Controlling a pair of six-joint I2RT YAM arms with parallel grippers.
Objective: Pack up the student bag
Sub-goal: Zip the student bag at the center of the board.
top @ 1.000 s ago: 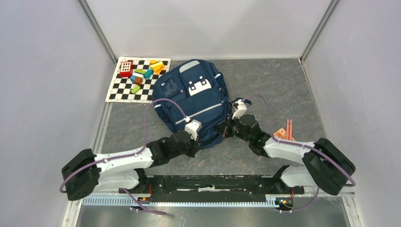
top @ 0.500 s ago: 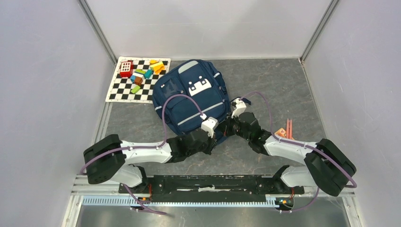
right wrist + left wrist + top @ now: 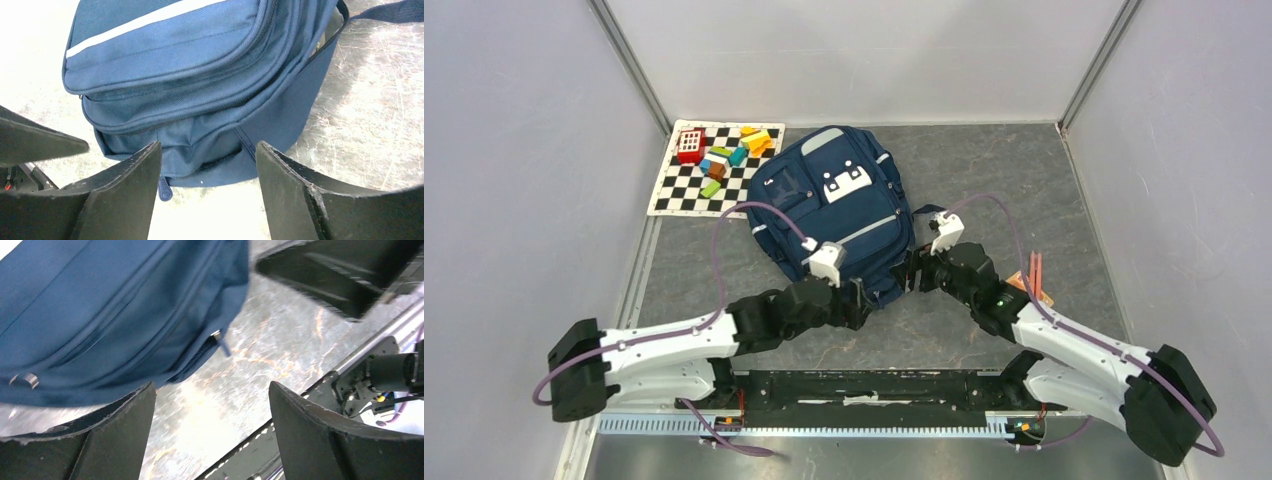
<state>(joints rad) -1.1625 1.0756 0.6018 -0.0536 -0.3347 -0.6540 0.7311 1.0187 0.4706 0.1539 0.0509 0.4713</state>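
Student bag [image 3: 834, 200] lies flat mid-counter [image 3: 1004, 170], beside a checkered mat [image 3: 686, 192]. My left tool [image 3: 210, 387] and right tool [image 3: 207, 145] sit at its near edge, fingers apart, gripping nothing.

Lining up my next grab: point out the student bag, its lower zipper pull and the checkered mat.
student bag [image 3: 824, 205], top external view, middle of the front panel.
zipper pull [image 3: 164, 190], right wrist view, the hanging tab.
checkered mat [image 3: 686, 195], top external view, bare near squares.

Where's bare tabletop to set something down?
Bare: the table right of the backpack, out to the far corner; the strip between checkered mat and left arm. Crowded: the backpack's near edge, by the left gripper and right gripper.
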